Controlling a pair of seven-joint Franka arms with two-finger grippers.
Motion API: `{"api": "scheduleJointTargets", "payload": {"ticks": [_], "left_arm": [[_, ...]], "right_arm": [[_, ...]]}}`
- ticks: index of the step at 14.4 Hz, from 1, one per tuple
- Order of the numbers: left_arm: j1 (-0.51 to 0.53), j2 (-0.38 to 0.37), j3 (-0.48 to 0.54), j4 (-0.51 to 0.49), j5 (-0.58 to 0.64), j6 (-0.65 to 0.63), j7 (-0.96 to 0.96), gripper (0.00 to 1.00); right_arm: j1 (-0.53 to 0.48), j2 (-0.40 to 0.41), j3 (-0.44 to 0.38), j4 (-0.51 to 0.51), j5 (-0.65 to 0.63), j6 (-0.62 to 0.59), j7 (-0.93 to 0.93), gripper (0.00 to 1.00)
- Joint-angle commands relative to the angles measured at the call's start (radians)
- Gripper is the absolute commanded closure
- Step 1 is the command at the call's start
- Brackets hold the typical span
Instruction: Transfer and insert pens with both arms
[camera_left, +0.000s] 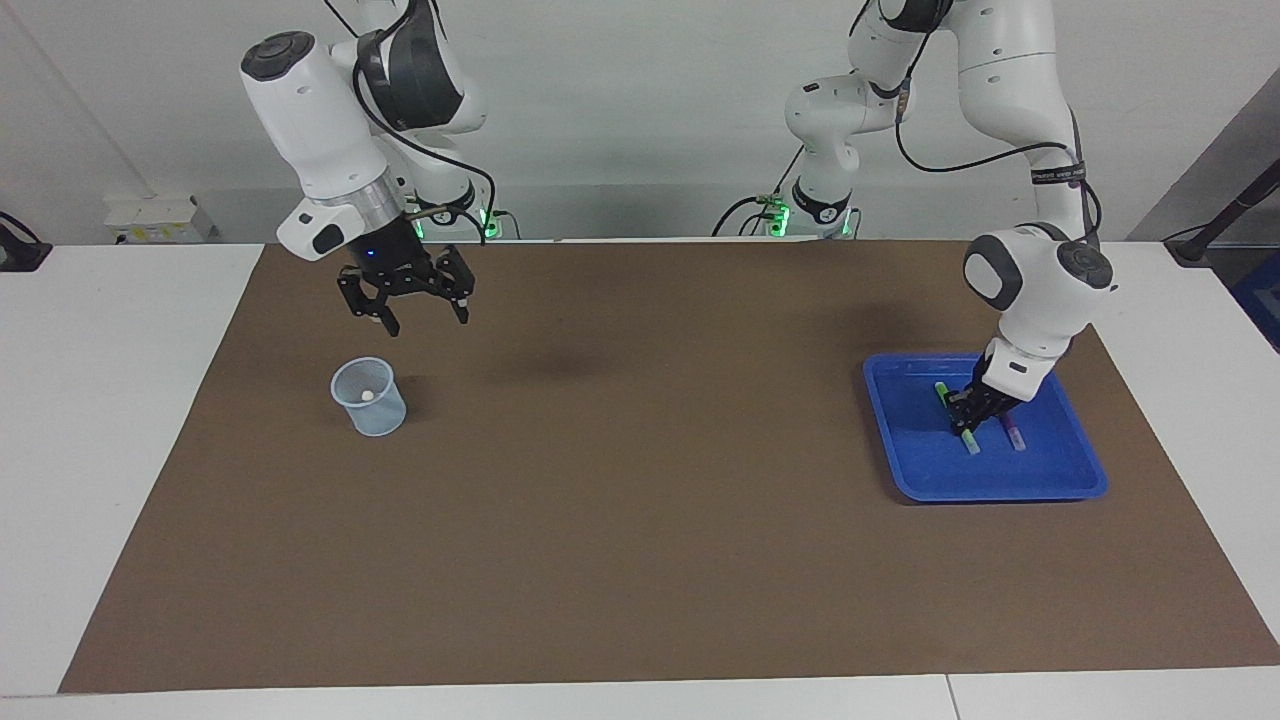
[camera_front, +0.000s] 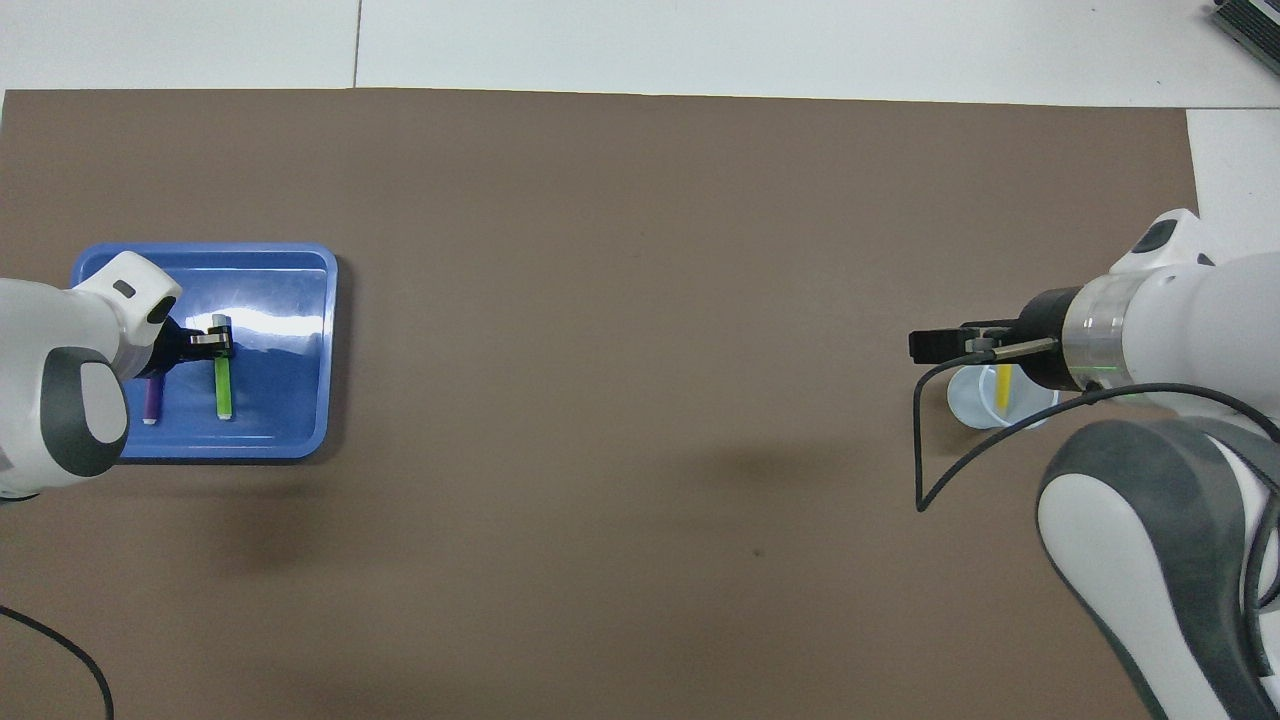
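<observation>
The left gripper (camera_left: 968, 415) is down in the blue tray (camera_left: 1060, 488), its fingers clamped on the green pen (camera_front: 223, 388). The purple pen (camera_front: 151, 402) lies in the tray just beside the green one, toward the left arm's end of the table. The right gripper (camera_left: 418, 313) hangs spread wide and empty over the brown mat (camera_left: 640, 520), well apart from the tray. Near it stands the clear cup (camera_left: 370, 398) with the yellow pen (camera_front: 1002, 387) inside.

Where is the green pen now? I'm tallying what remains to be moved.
The green pen lies in the blue tray at the left arm's end of the table, beside the purple pen, with the left gripper shut on it.
</observation>
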Motion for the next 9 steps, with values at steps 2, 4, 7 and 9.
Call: {"api": "scheduleJointTargets", "payload": {"ticks": [2, 4, 7, 9], "left_arm": [[-0.007, 0.001, -0.005, -0.035, 0.012, 0.035, -0.034, 1.00], [-0.010, 0.000, -0.005, -0.023, 0.012, 0.009, -0.065, 1.00], [-0.019, -0.021, -0.008, 0.046, 0.012, -0.116, -0.126, 1.00], [-0.042, -0.044, -0.008, 0.098, 0.012, -0.221, -0.172, 1.00]], "right_arm": [[-0.009, 0.016, 0.076, 0.011, 0.067, 0.076, 0.189, 0.00], [0.004, 0.017, 0.093, 0.011, 0.174, 0.122, 0.293, 0.00], [0.050, 0.021, 0.095, 0.010, 0.224, 0.185, 0.443, 0.00], [0.073, 0.025, 0.095, 0.010, 0.225, 0.208, 0.516, 0.00]]}}
